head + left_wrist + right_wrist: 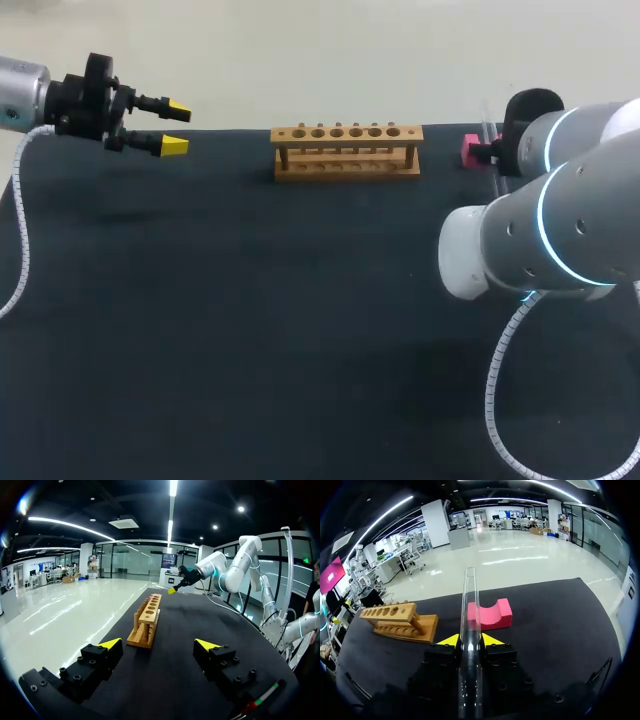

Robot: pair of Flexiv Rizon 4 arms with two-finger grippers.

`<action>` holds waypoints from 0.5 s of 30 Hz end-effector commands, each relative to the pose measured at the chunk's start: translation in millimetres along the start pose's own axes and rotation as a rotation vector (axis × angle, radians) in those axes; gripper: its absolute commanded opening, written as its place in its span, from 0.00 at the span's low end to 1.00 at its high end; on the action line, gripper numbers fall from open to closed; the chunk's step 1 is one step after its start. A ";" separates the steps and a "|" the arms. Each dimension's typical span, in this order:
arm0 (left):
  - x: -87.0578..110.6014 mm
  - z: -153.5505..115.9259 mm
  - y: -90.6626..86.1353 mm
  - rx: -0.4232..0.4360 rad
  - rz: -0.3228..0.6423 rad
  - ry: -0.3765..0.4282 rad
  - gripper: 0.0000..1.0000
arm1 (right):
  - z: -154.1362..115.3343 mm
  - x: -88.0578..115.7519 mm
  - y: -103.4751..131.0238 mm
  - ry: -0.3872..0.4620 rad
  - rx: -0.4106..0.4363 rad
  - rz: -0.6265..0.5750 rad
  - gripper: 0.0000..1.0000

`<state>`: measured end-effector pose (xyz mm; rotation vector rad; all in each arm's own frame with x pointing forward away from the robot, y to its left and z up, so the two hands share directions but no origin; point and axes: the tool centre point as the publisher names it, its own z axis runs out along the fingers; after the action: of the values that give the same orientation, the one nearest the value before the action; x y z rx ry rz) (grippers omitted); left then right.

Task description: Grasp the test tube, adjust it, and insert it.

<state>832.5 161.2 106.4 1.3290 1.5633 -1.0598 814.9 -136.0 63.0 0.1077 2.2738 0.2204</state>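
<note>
Two steps remain: my right end effector [465, 640] grips the test tube [469, 605], so next I realign it for the rack [400, 620] at ten o'clock.

Test tube [469, 595], clamped betw. right gripper [469, 641] fingers: clear, glossy, smooth, glass-like. Gripper body matt black; tips yellow, smooth plastic. Pink block [492, 614] just ahead: matt, foam-like. Rack [400, 620] beside it: pale bare wood, matt. Table [545, 610] cover: black, matt, cloth-like. Right arm [560, 220] shell: grey, satin sheen.
</note>
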 end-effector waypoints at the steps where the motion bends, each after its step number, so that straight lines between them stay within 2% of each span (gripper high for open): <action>1: 0.7 -0.2 3.1 0.007 0.001 -0.001 1.00 | -24.7 -6.2 15.8 0.015 0.058 0.002 0.00; 8: 0.7 -0.2 3.1 0.007 0.001 -0.001 1.00 | -40.7 -11.2 41.6 0.015 0.079 0.016 0.00; 15: 0.7 -0.2 3.1 0.007 0.001 -0.001 1.00 | -45.5 -12.1 72.4 0.007 0.093 0.021 0.00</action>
<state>832.5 161.2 106.4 1.3289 1.5633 -1.0598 791.3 -82.0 112.0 0.1294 2.2796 0.2306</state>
